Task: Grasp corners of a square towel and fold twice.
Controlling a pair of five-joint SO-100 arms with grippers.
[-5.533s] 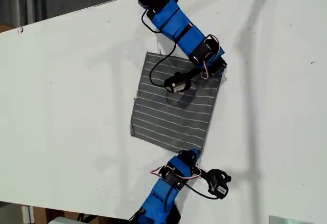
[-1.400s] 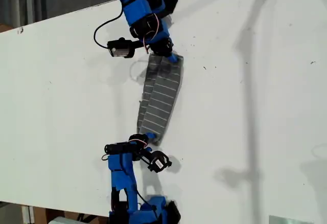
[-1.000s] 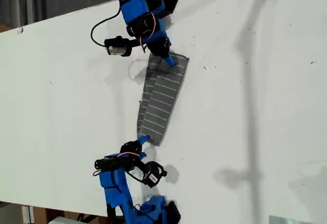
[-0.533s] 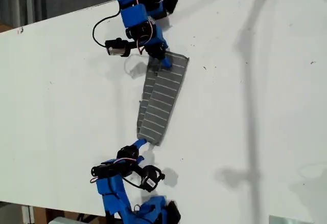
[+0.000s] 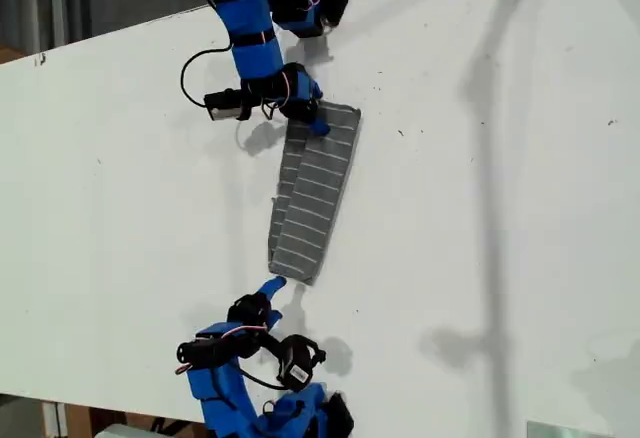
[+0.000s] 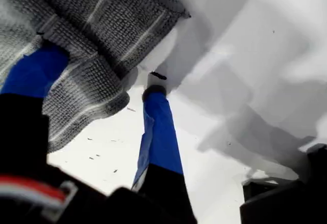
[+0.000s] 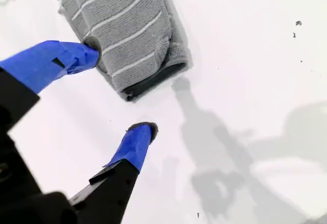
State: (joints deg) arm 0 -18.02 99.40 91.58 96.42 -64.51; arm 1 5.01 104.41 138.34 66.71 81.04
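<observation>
My second gripper (image 7: 118,92) stands wide open with nothing between its jaws. One blue finger (image 7: 56,63) has its tip right against the long edge of the square towel (image 7: 122,24), near that end's rounded corner (image 7: 181,65). The other finger (image 7: 135,144) is over bare white table (image 7: 265,40), clear of the cloth. Just ahead of those tips, the towel lies folded into a narrow strip, two layers showing at its end and the white stripes running across it. My first gripper (image 6: 102,75) is spread open too and grips nothing. One finger (image 6: 36,70) lies over the top of the grey fabric, and the other (image 6: 161,127) sits just beside the cloth's edge, its tip down by the table. Beyond it the two layers sit a little offset, and a corner (image 6: 184,14) points away from me. In the exterior view the folded towel (image 5: 315,193) stretches between my two grippers: my first gripper (image 5: 308,118) is at its wider end and my second gripper (image 5: 268,290) just off its narrower end. The white table (image 5: 480,208) spreads out on all sides.
</observation>
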